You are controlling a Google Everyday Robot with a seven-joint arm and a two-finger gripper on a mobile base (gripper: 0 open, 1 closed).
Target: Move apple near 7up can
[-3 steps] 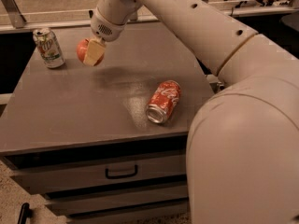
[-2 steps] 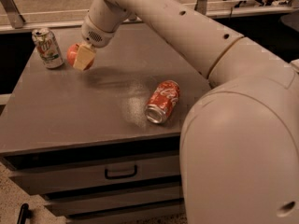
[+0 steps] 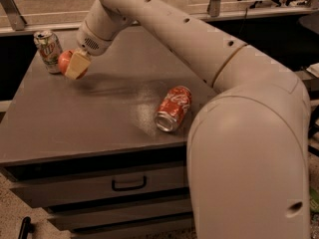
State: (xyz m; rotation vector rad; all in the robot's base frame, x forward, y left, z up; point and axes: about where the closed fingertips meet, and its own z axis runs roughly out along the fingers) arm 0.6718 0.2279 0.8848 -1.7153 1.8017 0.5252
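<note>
The 7up can (image 3: 48, 51) stands upright at the back left corner of the grey cabinet top (image 3: 89, 118). The orange-red apple (image 3: 65, 61) is right beside the can, on its right. My gripper (image 3: 74, 65) is opening around the apple, with a tan finger (image 3: 77, 66) across its front. The apple sits low over the surface; I cannot tell if it touches the top.
A red Coca-Cola can (image 3: 173, 108) lies on its side near the middle right of the top. My arm (image 3: 199, 54) spans from the right foreground across the surface. Drawers (image 3: 128, 184) are below the front edge. A railing runs behind.
My gripper has carried the apple leftward, from about a can's width away to right beside the 7up can. The Coca-Cola can has not moved.
</note>
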